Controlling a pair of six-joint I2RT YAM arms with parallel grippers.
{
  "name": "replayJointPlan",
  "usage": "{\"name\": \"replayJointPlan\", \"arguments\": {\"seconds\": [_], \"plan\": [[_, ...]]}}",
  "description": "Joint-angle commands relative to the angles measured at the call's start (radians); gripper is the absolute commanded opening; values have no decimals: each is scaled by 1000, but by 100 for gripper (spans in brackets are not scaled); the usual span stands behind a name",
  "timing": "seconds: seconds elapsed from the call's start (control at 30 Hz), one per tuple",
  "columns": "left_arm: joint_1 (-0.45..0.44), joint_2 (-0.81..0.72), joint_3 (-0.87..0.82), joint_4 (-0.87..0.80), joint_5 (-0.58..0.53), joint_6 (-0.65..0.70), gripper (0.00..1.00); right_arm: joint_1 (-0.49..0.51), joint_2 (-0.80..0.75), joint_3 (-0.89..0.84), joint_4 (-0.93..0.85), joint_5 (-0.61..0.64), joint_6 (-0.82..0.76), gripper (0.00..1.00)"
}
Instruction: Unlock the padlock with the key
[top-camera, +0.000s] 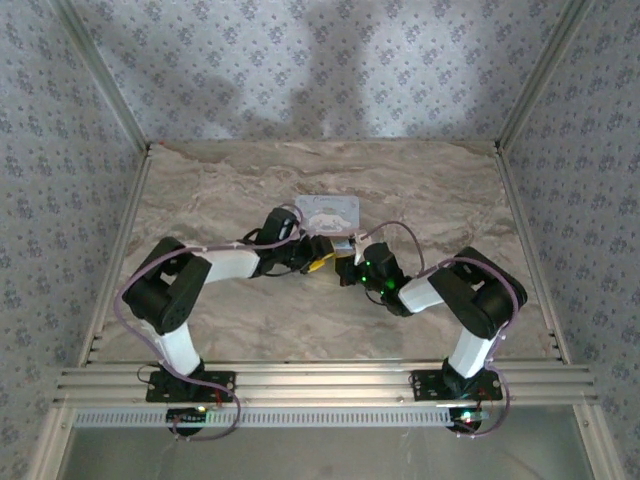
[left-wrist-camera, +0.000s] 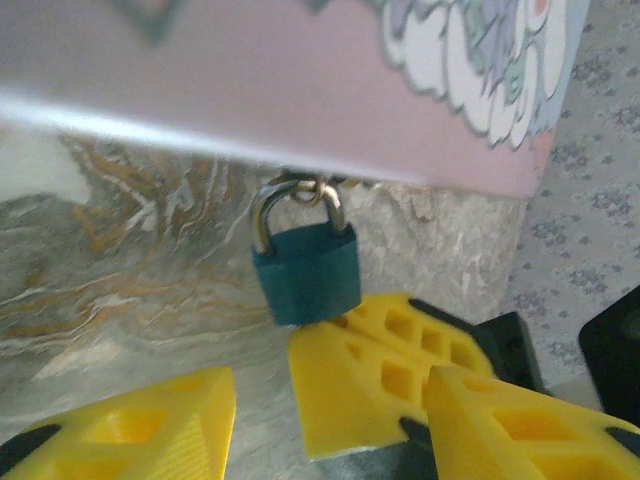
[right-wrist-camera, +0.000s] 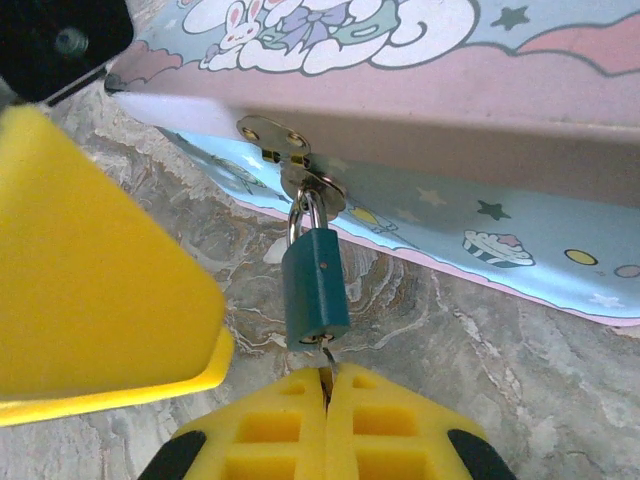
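Padlock (right-wrist-camera: 315, 285), small and blue-bodied, hung by its thin silvery shackle from the hasp (right-wrist-camera: 275, 140) on the front edge of the cartoon-printed tin (right-wrist-camera: 500, 120), its keyhole end pointing down toward the table. Just below it the right gripper (right-wrist-camera: 326, 378) was pinched shut on the key (right-wrist-camera: 326, 352), of which a thin metal sliver showed between the yellow fingertips and the lock's underside. It appeared to be entering the keyway, though how deep could not be told. Approaching from below probably made sense because the lock dangled freely with its slot facing that way. The left gripper (left-wrist-camera: 262, 365) stood with its fingers spread, one tip short of the lock body to one side and the other to the other side; it looked placed to grip the swinging lock against the turn of the key. Everything sat mid-table on a marbled beige surface (top-camera: 220, 190), fenced by aluminium rails (top-camera: 320, 378) and backed by floral-papered walls (top-camera: 300, 60).
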Motion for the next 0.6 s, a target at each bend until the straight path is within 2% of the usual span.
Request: {"name": "replayJointPlan", "arguments": {"seconds": [0.0, 0.57], "plan": [[17, -51, -30, -16, -7, 8, 56, 5, -6, 0, 54, -18, 68, 1], [30, -3, -108, 216, -20, -154, 52, 8, -10, 12, 46, -64, 271, 1]]}}
